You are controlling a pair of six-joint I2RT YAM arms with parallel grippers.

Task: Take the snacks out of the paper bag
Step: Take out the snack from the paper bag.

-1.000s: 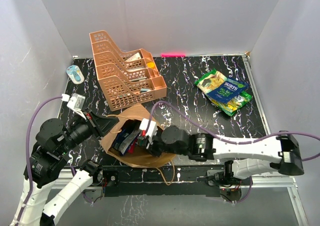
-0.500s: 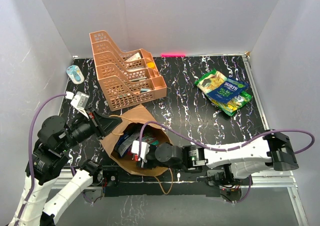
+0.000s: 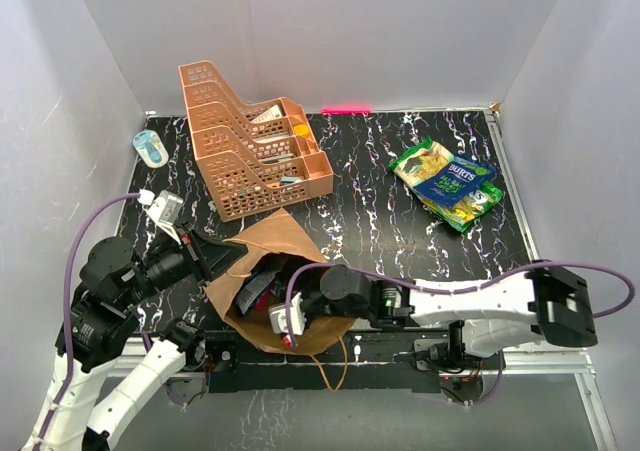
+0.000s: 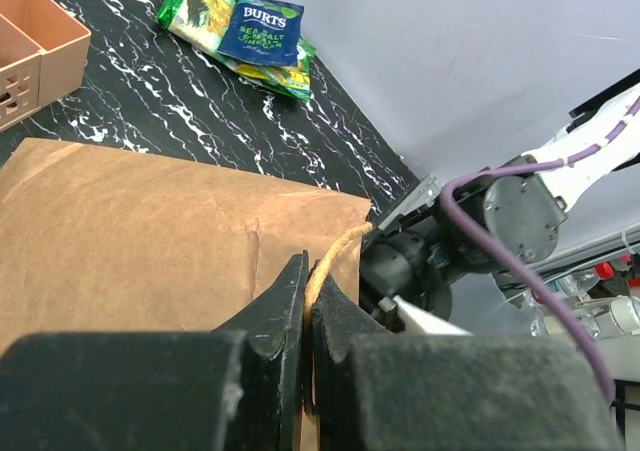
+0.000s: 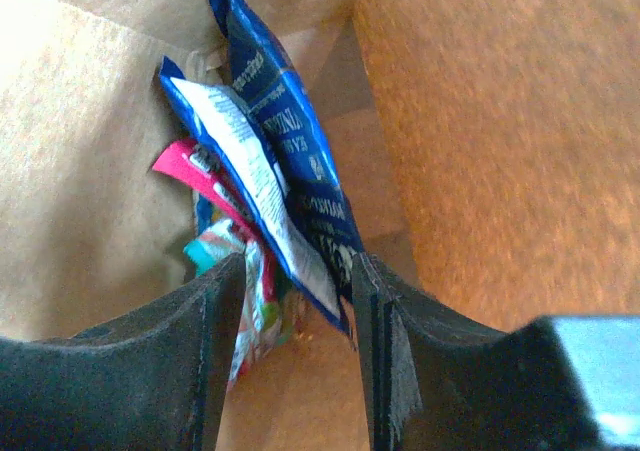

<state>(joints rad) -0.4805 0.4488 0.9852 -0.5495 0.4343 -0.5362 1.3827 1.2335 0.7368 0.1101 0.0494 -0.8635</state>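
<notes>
Blue packet (image 5: pixel 270 196) sits inside the bag (image 3: pixel 280 236) at the table's (image 3: pixel 380 171) 7 o'clock. My right claw (image 5: pixel 298 276) has its jaws parted either side of it. My left claw (image 4: pixel 307 306) pinches the bag's handle (image 4: pixel 338 249). More snacks (image 3: pixel 447 183) lie at 2 o'clock.

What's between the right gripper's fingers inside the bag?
Right wrist view: the lower end of the blue packet, with small colourful wrappers beside it, lies between the right gripper's open fingers, inside the paper bag.

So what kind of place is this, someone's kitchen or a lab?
Most likely a robot test booth, not a home: plain white walls box in a marbled table, with left arm and right arm bolted at its near edge.
</notes>
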